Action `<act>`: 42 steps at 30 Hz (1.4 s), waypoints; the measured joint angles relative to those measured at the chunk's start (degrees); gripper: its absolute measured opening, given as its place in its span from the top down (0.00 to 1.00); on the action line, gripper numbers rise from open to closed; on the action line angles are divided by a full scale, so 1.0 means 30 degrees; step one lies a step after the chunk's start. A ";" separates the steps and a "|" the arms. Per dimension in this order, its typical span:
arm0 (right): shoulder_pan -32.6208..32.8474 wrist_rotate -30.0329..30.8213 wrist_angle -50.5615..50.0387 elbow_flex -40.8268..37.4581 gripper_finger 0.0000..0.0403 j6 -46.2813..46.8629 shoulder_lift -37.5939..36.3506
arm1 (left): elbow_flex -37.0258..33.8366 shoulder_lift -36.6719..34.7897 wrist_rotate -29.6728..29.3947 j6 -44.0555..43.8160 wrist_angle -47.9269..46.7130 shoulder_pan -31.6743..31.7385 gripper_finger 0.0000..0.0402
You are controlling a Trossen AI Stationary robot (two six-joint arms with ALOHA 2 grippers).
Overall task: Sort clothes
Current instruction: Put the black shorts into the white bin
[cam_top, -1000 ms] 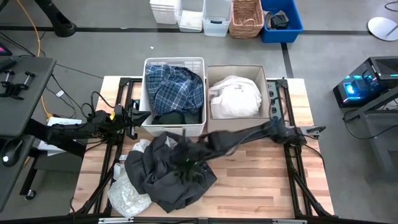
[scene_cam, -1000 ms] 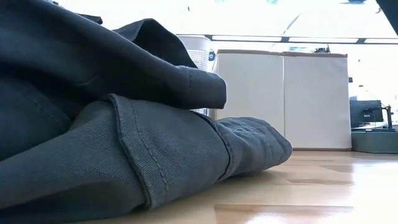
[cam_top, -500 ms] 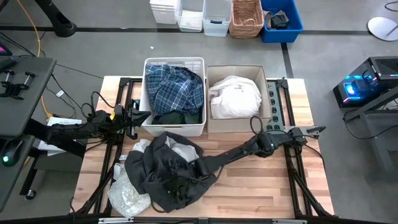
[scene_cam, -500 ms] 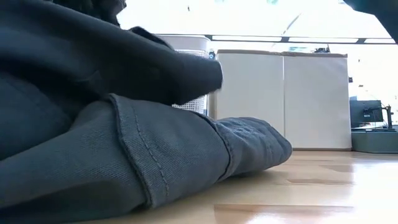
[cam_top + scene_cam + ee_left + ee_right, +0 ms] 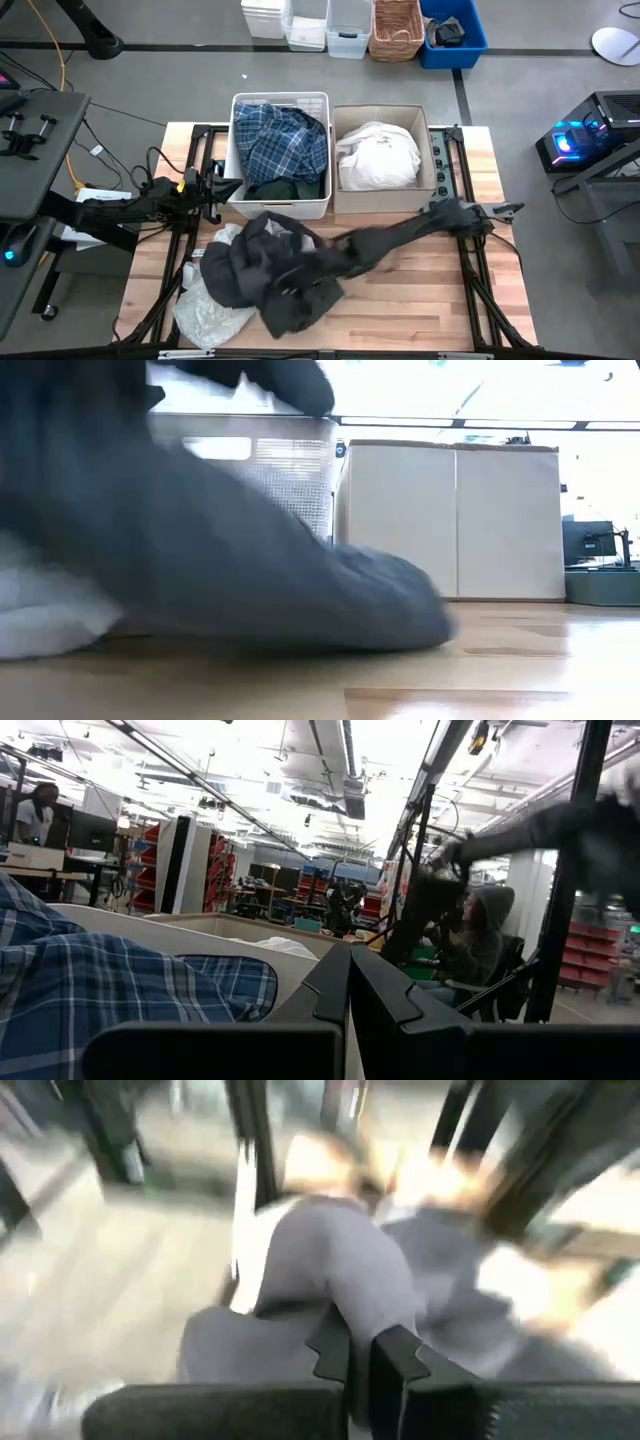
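Observation:
A dark grey garment (image 5: 270,275) lies heaped at the table's near left, over a white garment (image 5: 205,308). My right gripper (image 5: 358,1352) reaches into this heap from the right and is shut on the grey cloth; in the high view the blurred arm (image 5: 400,232) hides the fingers. My left gripper (image 5: 350,990) waits shut by the left wall of the white basket (image 5: 240,200). That basket holds a plaid shirt (image 5: 280,145) and a dark green piece (image 5: 285,188). White clothes (image 5: 378,155) fill the cardboard box (image 5: 428,150). My right gripper pinches a raised fold of the dark grey garment (image 5: 335,1285) between its two fingers, coming in slanting from the table's right and above. The part near the fingers is drawn up off the table, while the garment's near end (image 5: 380,610) still lies on the wood.
Basket and box stand side by side along the far edge. Bare wood lies at the near right of the table (image 5: 420,300). Metal frame rails (image 5: 470,270) run along both sides. Bins and a wicker basket (image 5: 396,28) stand on the floor beyond.
My right gripper has dropped into the grey heap, shut on the cloth, and now pulls up and toward the table's right. The garment's upper part has lifted and shifted right, uncovering white cloth beneath and the basket's wall in the low view; its near end has stayed down.

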 joint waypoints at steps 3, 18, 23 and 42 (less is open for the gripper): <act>0.0049 0.2652 0.0298 0.0054 0.99 -0.1201 -0.3579 | 0.0000 0.0000 0.0011 0.0003 -0.0004 0.0000 1.00; -0.0650 1.2066 0.3683 0.0074 1.00 -0.7461 -1.1840 | 0.0000 0.0000 0.0018 0.0003 -0.0005 0.0000 1.00; -0.2350 0.7377 0.6572 -0.0007 1.00 -0.7474 -1.0383 | 0.0000 0.0000 0.0017 0.0002 0.0002 0.0006 1.00; -1.0278 0.0436 1.6439 0.0036 1.00 -0.3513 -0.4313 | 0.0000 0.0000 0.0011 0.0000 -0.0005 0.0004 1.00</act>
